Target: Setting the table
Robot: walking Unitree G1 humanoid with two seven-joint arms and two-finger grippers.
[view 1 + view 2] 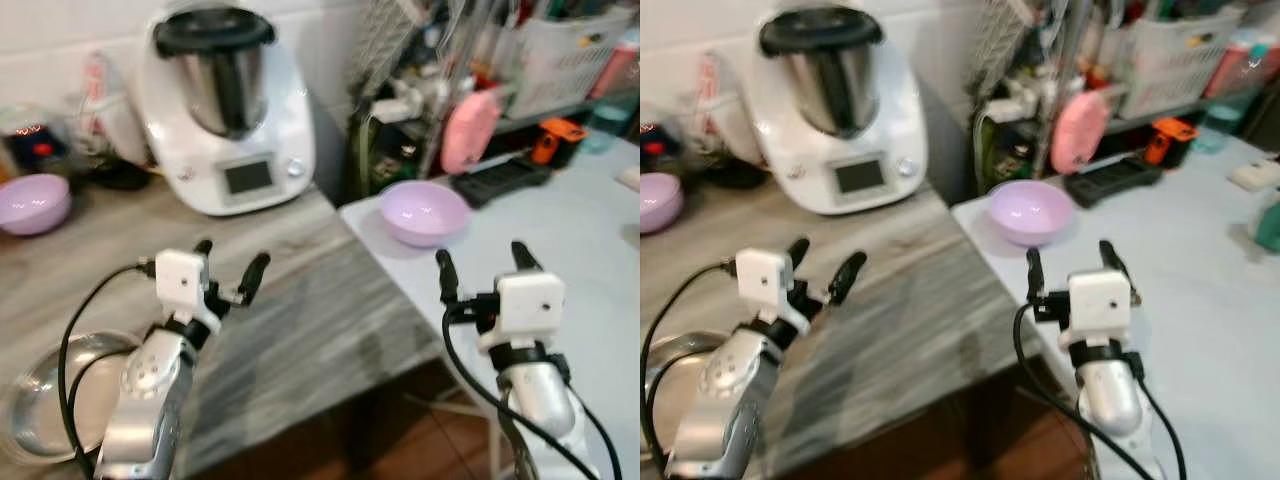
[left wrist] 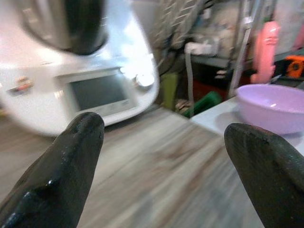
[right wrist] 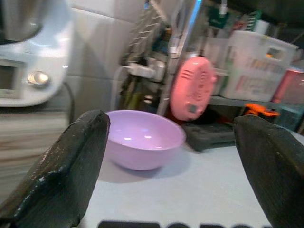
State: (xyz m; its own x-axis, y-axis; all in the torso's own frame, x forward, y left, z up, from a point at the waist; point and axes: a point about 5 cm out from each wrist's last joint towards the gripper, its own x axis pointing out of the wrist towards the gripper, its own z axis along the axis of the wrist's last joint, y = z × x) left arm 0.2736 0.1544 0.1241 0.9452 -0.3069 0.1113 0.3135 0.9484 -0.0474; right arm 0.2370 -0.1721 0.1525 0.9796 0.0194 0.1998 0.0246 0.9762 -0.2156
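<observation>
A lilac bowl point(image 1: 424, 212) stands at the far-left corner of the pale blue table point(image 1: 590, 250). A second lilac bowl point(image 1: 33, 203) rests at the far left of the grey wooden counter point(image 1: 300, 310). A metal dish point(image 1: 40, 400) lies on the counter's near left. My left gripper point(image 1: 230, 268) is open above the counter, empty. Over the blue table's edge, my right gripper point(image 1: 482, 262) is open and empty, a short way in front of the first bowl point(image 3: 142, 145).
A white kitchen machine point(image 1: 225, 105) with a steel jug stands at the back of the counter. A pink object point(image 1: 468, 130), a black tray point(image 1: 510, 178) and an orange tool point(image 1: 555, 138) sit behind the bowl. Wire shelves with baskets point(image 1: 560, 50) fill the back right.
</observation>
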